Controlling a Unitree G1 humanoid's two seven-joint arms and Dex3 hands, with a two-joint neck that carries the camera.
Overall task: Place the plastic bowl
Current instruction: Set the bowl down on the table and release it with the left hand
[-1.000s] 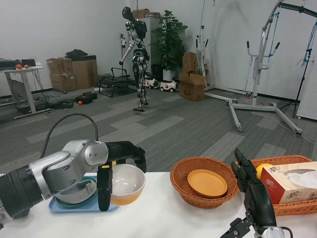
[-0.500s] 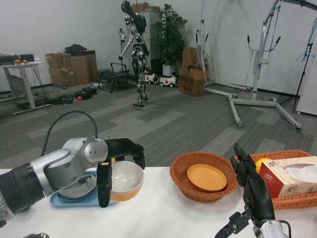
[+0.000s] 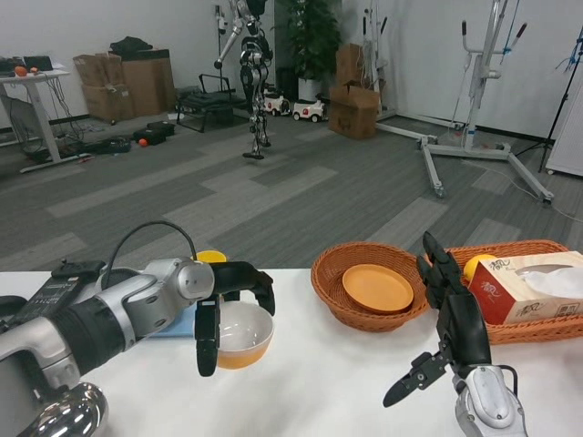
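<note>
Gripping the plastic bowl (image 3: 239, 333) by its rim, the left hand (image 3: 228, 305) looks mid-carry and next needs a clear spot left of the round basket (image 3: 370, 296), while the right hand (image 3: 451, 332) waits empty, fingers spread.

Blue tray (image 3: 178, 323): you only get a sliver, the rest sits behind the left forearm and the plastic bowl (image 3: 239, 334).
Yellow item (image 3: 211, 257): just a cap shows above the left hand (image 3: 228, 296); can't tell what it is.
Bowl's near-left rim: covered by the left hand's fingers.
Tissue box (image 3: 533, 289): cut by the right edge.
Standing robot (image 3: 250, 64) at back: head cropped by the top edge.
Right forearm: cut off at the bottom edge.
</note>
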